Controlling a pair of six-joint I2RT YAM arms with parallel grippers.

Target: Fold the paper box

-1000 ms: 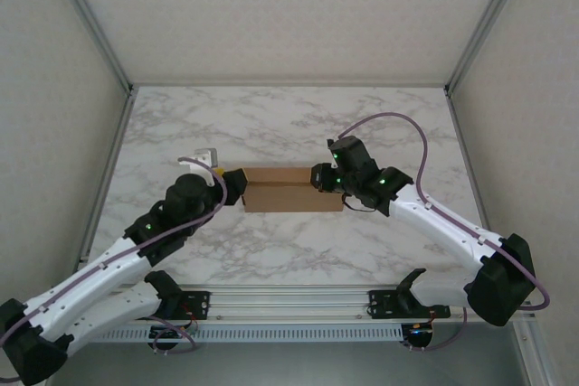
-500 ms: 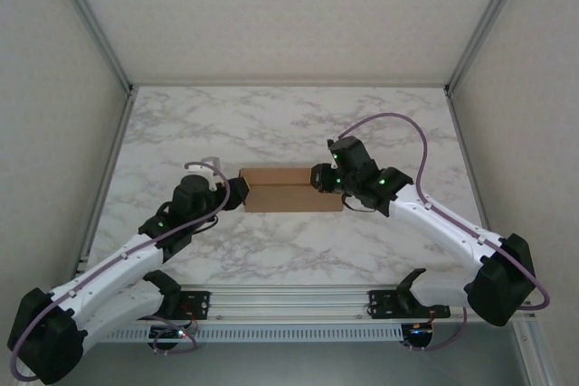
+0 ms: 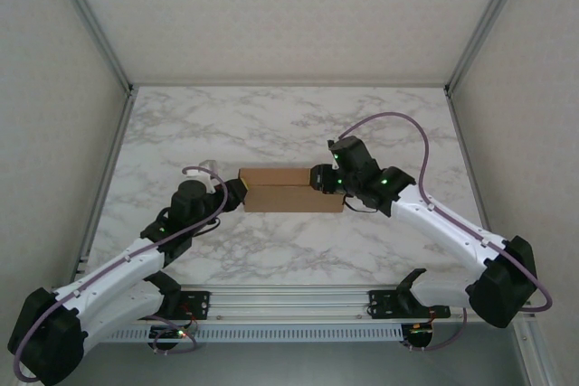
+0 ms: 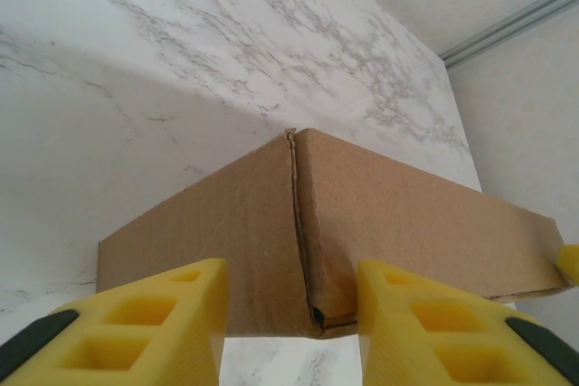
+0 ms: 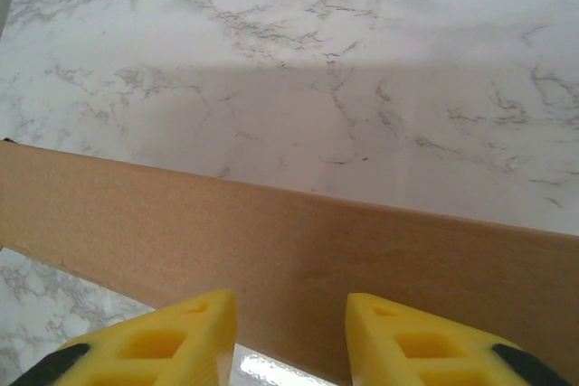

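Two arms are reaching in from the near edge toward the middle of the marble surface (image 3: pixel 271 124) in the top view. The paper box (image 3: pixel 280 189) is lying there, already a shallow, closed brown shape, with its long side running from left to right. The left end effector (image 3: pixel 237 192) is sitting at the left end of the box, and the right end effector (image 3: pixel 317 178) is sitting at its right end, on the far side. From this height I cannot tell how the jaws are standing.

In the left wrist view, the left end effector (image 4: pixel 289 268) is standing spread. Its two yellow fingers (image 4: pixel 163 323) are lying on either side of a vertical corner of the paper box (image 4: pixel 389 214), where two cardboard walls are meeting along a slightly open seam. The marble surface (image 4: pixel 181 61) is showing behind the box.

In the right wrist view, the right end effector (image 5: pixel 289 300) is also standing spread. A long plain wall of the paper box (image 5: pixel 271 241) is crossing the picture just beyond the yellow fingers (image 5: pixel 154 345). I cannot tell if they are touching the cardboard. The surface (image 5: pixel 317 88) is lying beyond it.
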